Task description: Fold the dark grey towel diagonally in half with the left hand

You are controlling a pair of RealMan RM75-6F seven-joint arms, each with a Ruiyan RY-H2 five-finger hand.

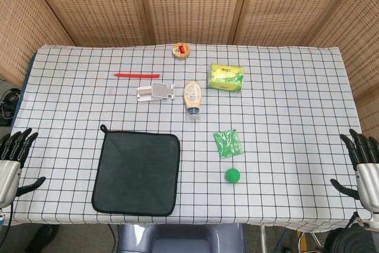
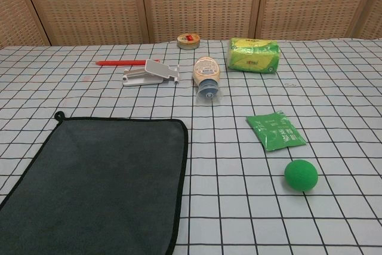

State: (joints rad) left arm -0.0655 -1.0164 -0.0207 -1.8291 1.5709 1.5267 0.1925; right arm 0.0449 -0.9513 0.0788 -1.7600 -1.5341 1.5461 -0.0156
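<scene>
The dark grey towel (image 1: 137,173) lies flat and unfolded on the checked tablecloth near the front edge, with a small loop at its far left corner; the chest view shows the towel (image 2: 95,186) filling the lower left. My left hand (image 1: 13,157) hovers at the table's left edge, well left of the towel, fingers spread and holding nothing. My right hand (image 1: 362,163) hangs at the right edge, also spread and empty. Neither hand appears in the chest view.
Right of the towel lie a green sachet (image 1: 228,144) and a green ball (image 1: 233,175). Further back are a squeeze bottle (image 1: 192,98) on its side, a white clip tool (image 1: 156,92), a red pen (image 1: 137,75), a green packet (image 1: 226,77) and a small round tin (image 1: 181,50).
</scene>
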